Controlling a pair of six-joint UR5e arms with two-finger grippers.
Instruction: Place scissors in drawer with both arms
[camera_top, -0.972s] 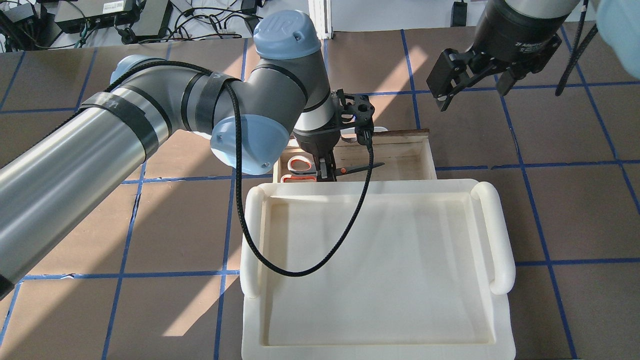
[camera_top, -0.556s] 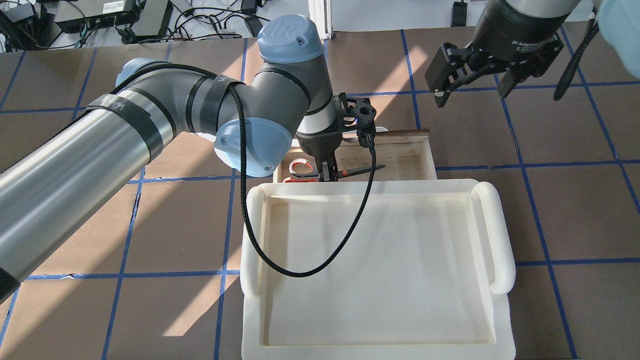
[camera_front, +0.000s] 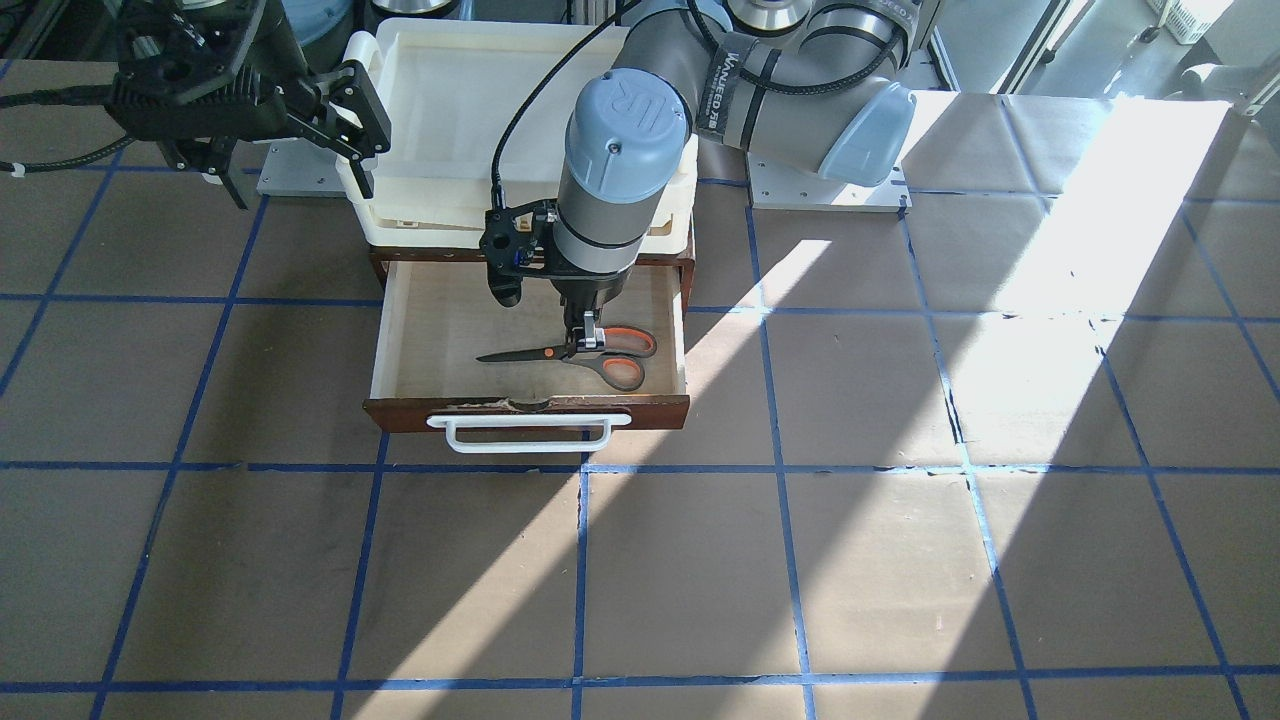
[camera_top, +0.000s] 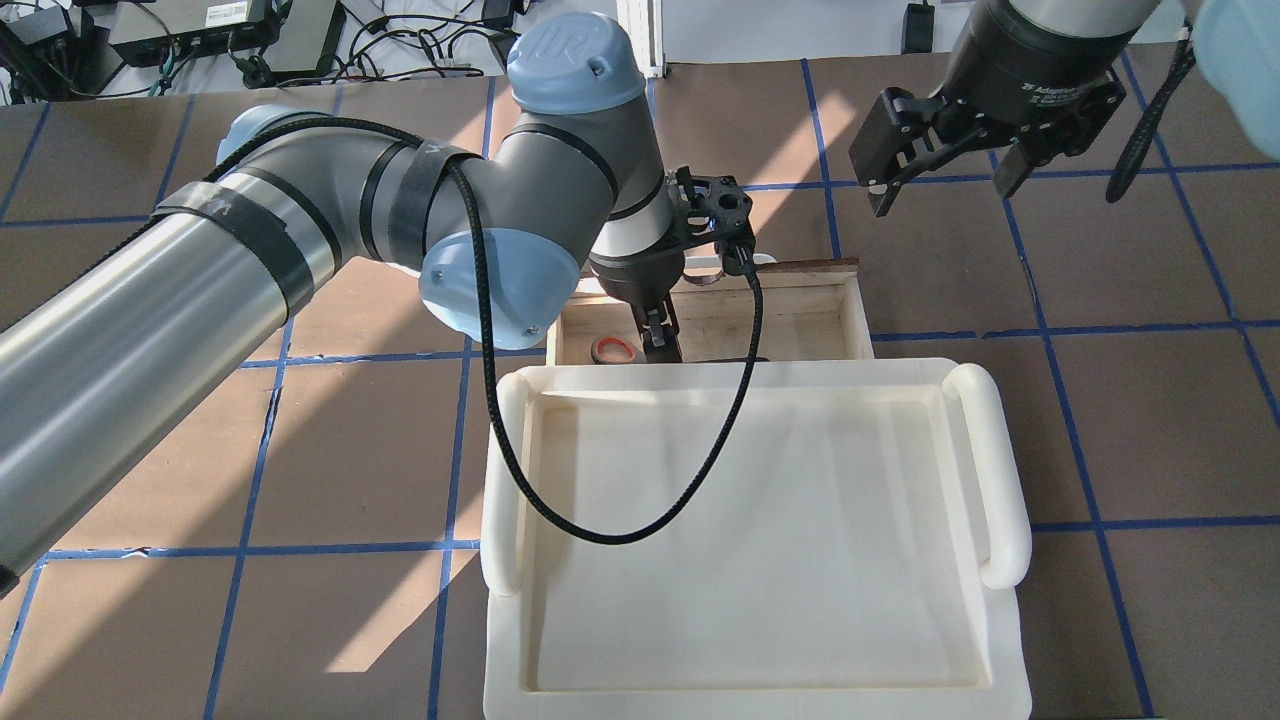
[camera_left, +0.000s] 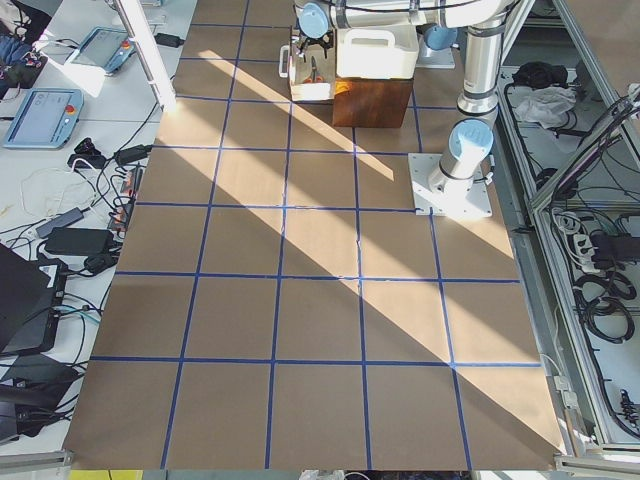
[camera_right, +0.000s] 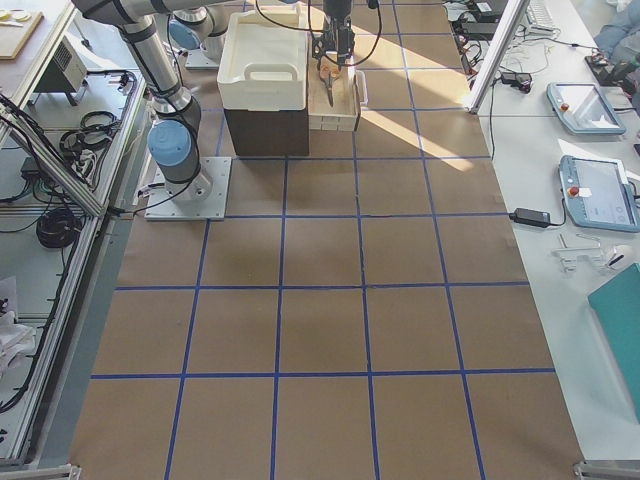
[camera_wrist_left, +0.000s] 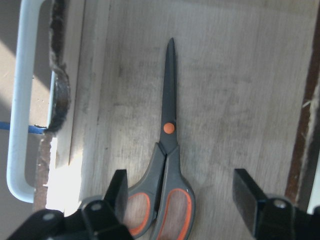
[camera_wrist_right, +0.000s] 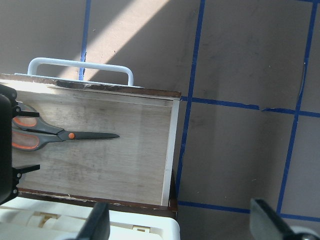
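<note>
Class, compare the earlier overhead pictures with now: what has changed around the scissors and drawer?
The left gripper opened, letting the scissors go onto the drawer floor; they now lie flat between its jaws. The right gripper, open, barely shifted; the drawer and cream tray stayed put.

The grey-handled, orange-lined scissors (camera_wrist_left: 169, 150) are lying flat and closed on the pale plywood floor of the pulled-open dark brown drawer (camera_wrist_left: 240, 100), handles sitting between the left gripper (camera_wrist_left: 182, 189) fingers, which are spread apart, blades pointing straight out beyond them.
</note>
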